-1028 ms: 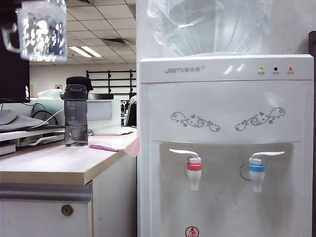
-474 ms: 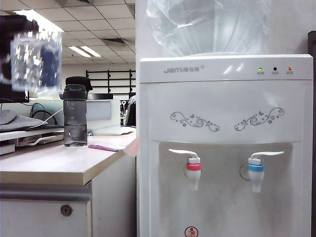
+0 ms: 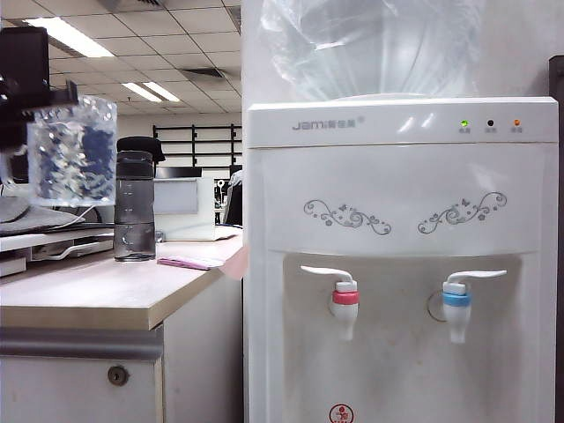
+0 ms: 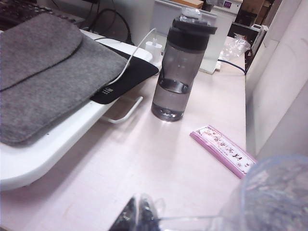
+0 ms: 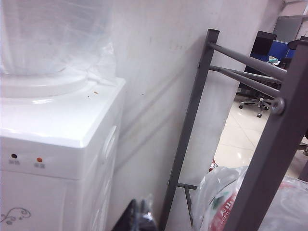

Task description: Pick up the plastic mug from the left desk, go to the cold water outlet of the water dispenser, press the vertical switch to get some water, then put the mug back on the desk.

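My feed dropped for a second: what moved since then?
The left gripper, jaws shut on the handle, has lowered the mug from the top corner to beside the bottle, above the desk. Bottle, dispenser, both taps unchanged.

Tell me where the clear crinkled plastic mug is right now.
In the exterior view the clear crinkled plastic mug hangs at far left, held by the left tool above the cream-topped desk, just left of the smoky-grey bottle.

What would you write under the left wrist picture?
Left gripper shut on the plastic mug's handle above the left desk.
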Tool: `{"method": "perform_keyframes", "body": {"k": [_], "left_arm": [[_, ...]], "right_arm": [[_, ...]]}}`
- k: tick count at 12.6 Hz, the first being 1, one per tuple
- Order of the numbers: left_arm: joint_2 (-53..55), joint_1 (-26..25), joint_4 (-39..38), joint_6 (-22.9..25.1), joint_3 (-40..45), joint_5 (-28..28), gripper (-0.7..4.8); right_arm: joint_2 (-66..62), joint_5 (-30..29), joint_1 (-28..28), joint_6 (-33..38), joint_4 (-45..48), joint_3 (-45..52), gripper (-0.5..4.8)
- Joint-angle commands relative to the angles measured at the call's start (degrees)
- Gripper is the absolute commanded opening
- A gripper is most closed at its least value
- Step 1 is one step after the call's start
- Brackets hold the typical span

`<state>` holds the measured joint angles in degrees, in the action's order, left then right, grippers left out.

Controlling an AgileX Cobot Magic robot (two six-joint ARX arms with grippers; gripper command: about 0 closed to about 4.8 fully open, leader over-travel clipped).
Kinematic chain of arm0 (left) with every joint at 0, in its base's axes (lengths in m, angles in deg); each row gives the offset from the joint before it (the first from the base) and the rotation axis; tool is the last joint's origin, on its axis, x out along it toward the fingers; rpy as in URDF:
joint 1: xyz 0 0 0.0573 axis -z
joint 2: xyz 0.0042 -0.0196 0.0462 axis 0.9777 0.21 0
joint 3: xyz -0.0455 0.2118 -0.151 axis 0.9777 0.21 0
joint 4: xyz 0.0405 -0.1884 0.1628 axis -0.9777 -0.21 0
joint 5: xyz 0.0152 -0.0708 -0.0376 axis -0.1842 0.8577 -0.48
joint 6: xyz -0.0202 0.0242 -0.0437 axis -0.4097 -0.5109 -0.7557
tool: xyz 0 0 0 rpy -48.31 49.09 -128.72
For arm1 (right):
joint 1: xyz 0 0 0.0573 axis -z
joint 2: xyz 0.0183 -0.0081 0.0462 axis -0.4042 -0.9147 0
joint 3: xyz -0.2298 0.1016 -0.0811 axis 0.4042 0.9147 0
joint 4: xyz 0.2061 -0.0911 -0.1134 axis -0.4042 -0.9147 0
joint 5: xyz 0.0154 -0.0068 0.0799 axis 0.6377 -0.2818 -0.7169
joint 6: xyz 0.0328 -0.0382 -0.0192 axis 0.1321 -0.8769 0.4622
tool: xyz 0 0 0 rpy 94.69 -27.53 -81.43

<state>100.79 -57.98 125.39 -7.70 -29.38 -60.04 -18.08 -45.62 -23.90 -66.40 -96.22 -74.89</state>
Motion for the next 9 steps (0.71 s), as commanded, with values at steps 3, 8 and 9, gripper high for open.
{"method": "perform_keyframes", "body": {"k": [3,8,9], "left_arm": [[9.94,-0.02,11.69,-3.61,-0.44,-0.26,-0.05],[24.04,-0.15,25.07,-4.90,-0.52,-2.84,-0.05],[24.79,-0.46,25.68,-4.92,-0.63,-2.82,-0.05]], "right_arm": [[0.00,0.00,0.02,0.28,0.59,-0.13,-0.01],[0.00,0.00,0.02,0.28,0.61,-0.13,-0.01],[0.00,0.00,0.02,0.28,0.59,-0.13,-0.01]]}}
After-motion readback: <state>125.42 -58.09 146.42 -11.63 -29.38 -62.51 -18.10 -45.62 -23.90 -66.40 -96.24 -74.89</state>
